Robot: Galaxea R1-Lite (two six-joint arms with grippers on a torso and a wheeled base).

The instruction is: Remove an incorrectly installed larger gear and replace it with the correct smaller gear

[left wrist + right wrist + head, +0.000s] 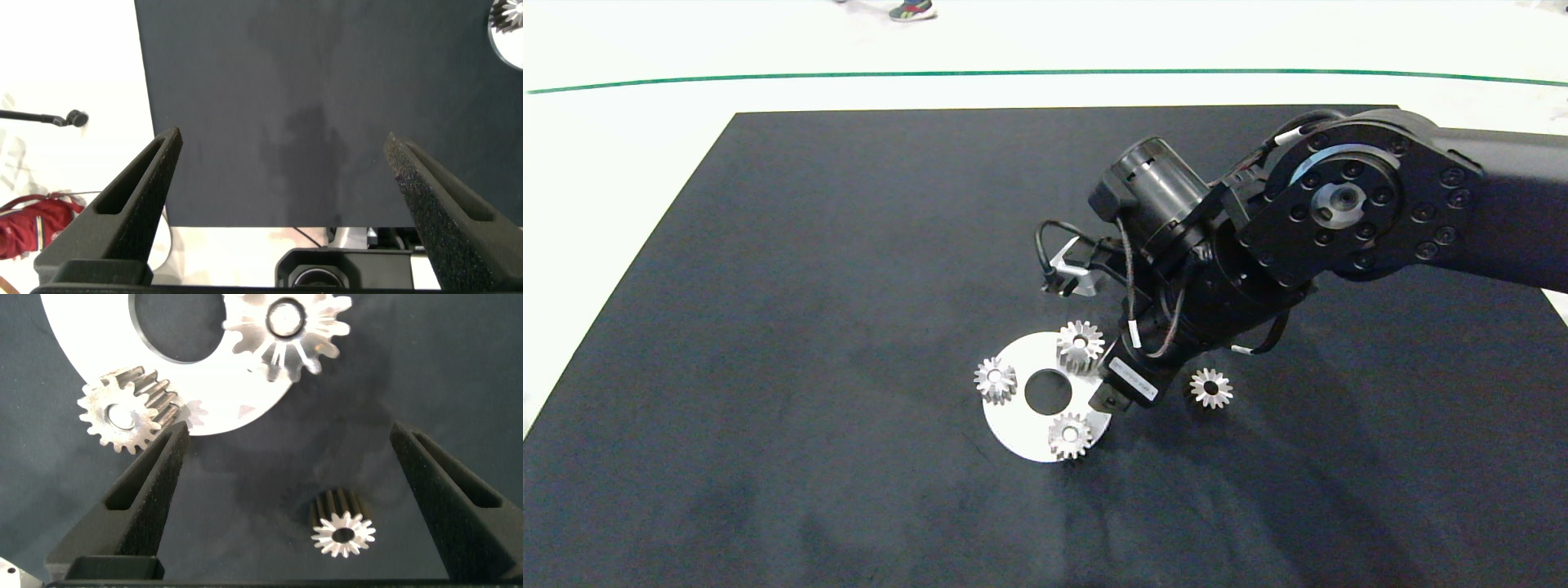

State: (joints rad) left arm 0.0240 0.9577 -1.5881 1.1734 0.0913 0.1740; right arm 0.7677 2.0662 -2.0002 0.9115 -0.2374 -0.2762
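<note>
The black tabletop (792, 327) fills most of the frame. The right arm reaches in from the right edge, its pincer (286, 498) spread wide and empty just right of the silver disc (1017, 425). The larger gear (1081, 344) sits on the disc's upper right – the smaller gear (1210, 387) lies loose, right of centre. The left pincer (282, 163) gapes open, off the head view.

Shiny metal larger gear (1081, 344); matt dark cloth table (809, 286)

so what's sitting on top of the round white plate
Three gears sit near the white plate's rim: the larger gear and two small gears. The right hand is open beside the plate, and its arm covers that edge.
</note>
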